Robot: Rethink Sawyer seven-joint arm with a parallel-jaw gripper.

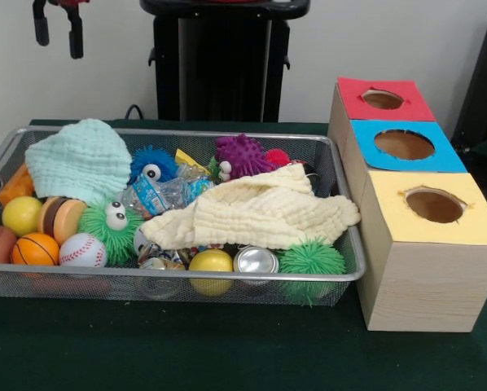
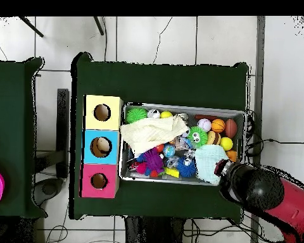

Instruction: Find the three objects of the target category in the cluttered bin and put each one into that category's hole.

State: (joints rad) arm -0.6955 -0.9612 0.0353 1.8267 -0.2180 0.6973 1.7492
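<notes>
A wire mesh bin (image 1: 227, 277) holds a jumble of toys. Among them are a yellow ball (image 1: 211, 262), a baseball (image 1: 82, 250), a small basketball (image 1: 35, 248), green spiky balls (image 1: 311, 259), a purple spiky toy (image 1: 243, 155) and metal cans (image 1: 256, 261). A cream cloth (image 1: 260, 213) and a mint cloth (image 1: 79, 161) cover part of the pile. My gripper (image 1: 58, 45) hangs open and empty high above the bin's left end. In the overhead view only the arm (image 2: 253, 185) shows, beside the mint cloth (image 2: 209, 161).
A wooden box (image 1: 414, 277) stands right of the bin, with a red-topped hole (image 1: 382, 99), a blue-topped hole (image 1: 404, 144) and a yellow-topped hole (image 1: 435, 205). Dark green cloth (image 1: 186, 350) covers the table in front of the bin.
</notes>
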